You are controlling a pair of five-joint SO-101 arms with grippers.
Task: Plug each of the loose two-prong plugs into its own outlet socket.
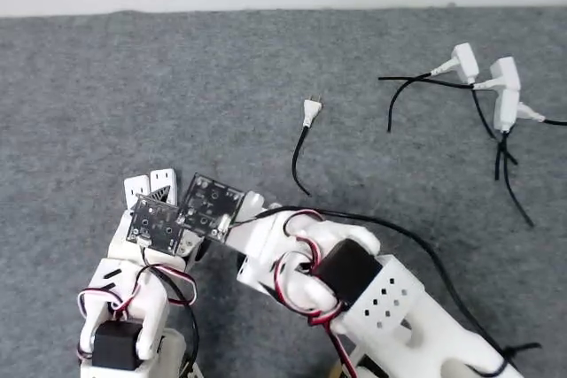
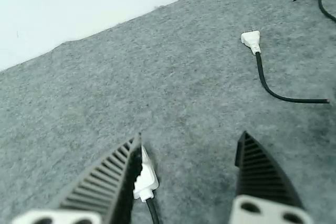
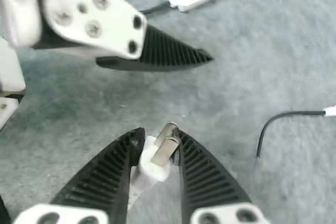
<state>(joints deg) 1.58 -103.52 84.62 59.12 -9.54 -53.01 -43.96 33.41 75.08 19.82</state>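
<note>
Though camera board (image 1: 209,205) covers it from above, right pincer (image 3: 158,135) clamps plug (image 3: 150,169); left pincer (image 2: 190,138) apart.

left gripper (image 2: 190,139), fingers (image 2: 102,184) wide apart; right gripper (image 3: 157,136), fingers tight around plug (image 3: 150,167)

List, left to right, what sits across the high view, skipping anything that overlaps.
left hand → loose two-prong plug → first white outlet socket → second white outlet socket
</note>
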